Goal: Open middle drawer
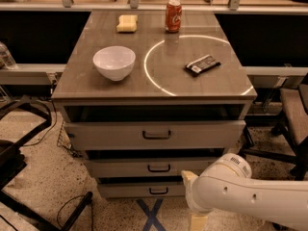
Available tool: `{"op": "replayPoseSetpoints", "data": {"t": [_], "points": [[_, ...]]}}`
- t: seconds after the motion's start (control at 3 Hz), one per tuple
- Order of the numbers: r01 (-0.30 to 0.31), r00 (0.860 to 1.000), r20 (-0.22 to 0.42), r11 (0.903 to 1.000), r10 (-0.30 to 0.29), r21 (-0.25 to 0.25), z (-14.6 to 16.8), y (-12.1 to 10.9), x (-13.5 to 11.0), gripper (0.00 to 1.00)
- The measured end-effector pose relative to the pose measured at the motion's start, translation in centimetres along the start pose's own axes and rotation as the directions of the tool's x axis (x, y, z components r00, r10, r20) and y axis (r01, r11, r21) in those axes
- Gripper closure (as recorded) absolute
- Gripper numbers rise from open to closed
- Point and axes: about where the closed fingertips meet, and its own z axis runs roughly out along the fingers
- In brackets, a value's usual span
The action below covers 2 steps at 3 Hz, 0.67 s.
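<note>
Middle drawer point(120, 168) — second front down below desk point(86, 88) front edge, under taller top drawer point(106, 134). Looks shut, bar handle point(159, 168) at centre. Front and handle run parallel to desk front edge. Hand point(199, 221) low, below desk front-right corner, mostly cut off — fingers apart. Handle lies up and left of hand. Single arm point(250, 196) reaches in from right.

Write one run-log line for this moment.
task: open middle drawer | handle untouched | arm low right | gripper partly in view
</note>
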Motion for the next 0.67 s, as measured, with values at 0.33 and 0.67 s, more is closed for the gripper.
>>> {"op": "replayPoseSetpoints", "data": {"t": [0.33, 0.67], "points": [[-0.037, 0.998, 0.058, 0.9991, 0.038, -0.023, 3.82, -0.56, -2.09, 0.0], [-0.042, 0.997, 0.057, 0.9988, 0.043, -0.023, 3.77, -0.53, -2.05, 0.0]]}}
